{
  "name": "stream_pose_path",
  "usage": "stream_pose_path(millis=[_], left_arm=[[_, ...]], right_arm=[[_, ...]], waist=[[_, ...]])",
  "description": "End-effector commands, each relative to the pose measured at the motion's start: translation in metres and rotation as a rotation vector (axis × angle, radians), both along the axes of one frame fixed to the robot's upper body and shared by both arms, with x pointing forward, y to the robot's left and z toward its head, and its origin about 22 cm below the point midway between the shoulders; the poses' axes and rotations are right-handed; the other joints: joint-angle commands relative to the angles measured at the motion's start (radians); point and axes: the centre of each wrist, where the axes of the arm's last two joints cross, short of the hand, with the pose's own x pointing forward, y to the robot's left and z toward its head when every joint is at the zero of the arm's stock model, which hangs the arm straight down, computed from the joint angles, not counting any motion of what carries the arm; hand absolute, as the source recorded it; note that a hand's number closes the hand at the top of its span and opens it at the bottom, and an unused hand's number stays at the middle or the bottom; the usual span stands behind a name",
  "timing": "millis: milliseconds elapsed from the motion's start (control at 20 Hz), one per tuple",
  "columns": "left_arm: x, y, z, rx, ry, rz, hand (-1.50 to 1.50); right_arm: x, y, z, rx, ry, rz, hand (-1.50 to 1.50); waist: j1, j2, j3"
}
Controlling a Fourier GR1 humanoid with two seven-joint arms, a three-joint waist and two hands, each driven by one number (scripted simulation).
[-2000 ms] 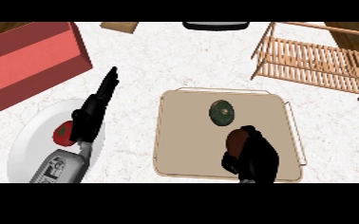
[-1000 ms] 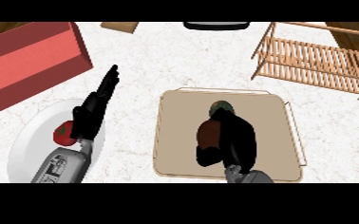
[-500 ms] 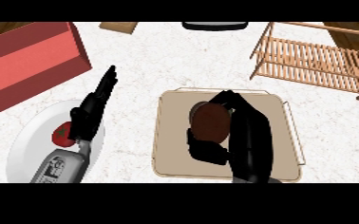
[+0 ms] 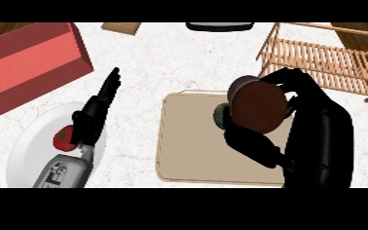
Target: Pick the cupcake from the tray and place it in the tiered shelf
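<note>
Right hand (image 4: 316, 122): my fingers (image 4: 287, 80) are curled over the top of the cupcake (image 4: 259, 108) and the thumb wraps under it from below, so the cupcake is pinched between them. Its brown round face is turned up toward the head view, with a dark greenish bit showing at its left edge. It sits over the upper right part of the tray (image 4: 187, 146), near the tray's back edge. Can't tell from this steep angle whether it touches the tray surface. My black palm and wrist cover the tray's right side down to the lower edge of the view.

The tray is beige, rectangular with rounded corners, and lies flat on the white speckled counter (image 4: 179, 63). The tiered shelf (image 4: 316, 58), made of wooden slats, is at the upper right, just beyond the tray's far right corner. My fingertips are near its front rail, but contact is unclear.

Left hand (image 4: 97, 109): fingers straight and pressed together, pointing up and slightly right, holding nothing. It lies over the right rim of a white plate (image 4: 28, 151) at the lower left. A red fruit (image 4: 64, 137) with a green top sits on the plate, just beside the hand. The grey forearm (image 4: 64, 168) crosses the plate's lower part.

A red box (image 4: 39, 58) is at the upper left, well apart from the tray. A dark object (image 4: 219, 27) is cut off by the top edge.
</note>
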Motion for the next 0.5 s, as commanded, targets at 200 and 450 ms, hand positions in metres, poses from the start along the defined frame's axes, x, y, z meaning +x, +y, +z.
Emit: stream_pose_path(millis=[200,450], left_arm=[[-0.006,-0.013,-0.002,0.017,-0.002,-0.009,0.0],[0.007,0.008,-0.006,0.014,-0.007,-0.007,0.0]], right_arm=[[0.014,-0.027,0.053,-0.048,-0.066,-0.226,1.5],[0.025,-0.037,0.074,-0.06,-0.076,-0.252,1.5]], waist=[[0.005,0.001,0.0],[0.002,0.003,0.0]])
